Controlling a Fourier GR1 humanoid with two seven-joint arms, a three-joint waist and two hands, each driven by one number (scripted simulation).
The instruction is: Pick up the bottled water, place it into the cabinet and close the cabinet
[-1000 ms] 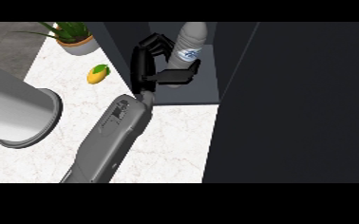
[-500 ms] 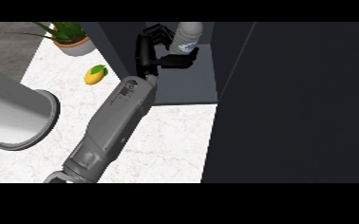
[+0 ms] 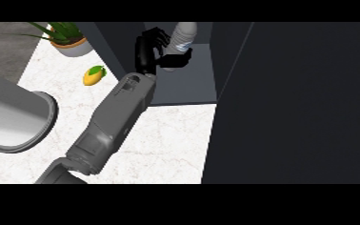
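Observation:
The bottled water (image 3: pixel 185 36), pale with a blue label, stands nearly upright inside the open dark cabinet (image 3: pixel 186 83), near the back of its shelf. My left hand (image 3: pixel 149 52) is at the bottle's left side with fingers curled round it and the thumb across its front, hiding the lower part. The grey forearm (image 3: pixel 112 119) stretches in from the lower left. The cabinet's door (image 3: pixel 295 105) stands open as a large dark panel on the right. My right hand shows nowhere.
A potted plant (image 3: pixel 67 40) stands at the far left corner, with a yellow fruit (image 3: pixel 93 75) in front of it. A large grey round vessel (image 3: pixel 21 119) sits at the left edge. White marble counter (image 3: pixel 169 138) lies before the cabinet.
The left arm has stretched farther forward, carrying the bottle deeper into the cabinet. The hand stays shut on the bottle.

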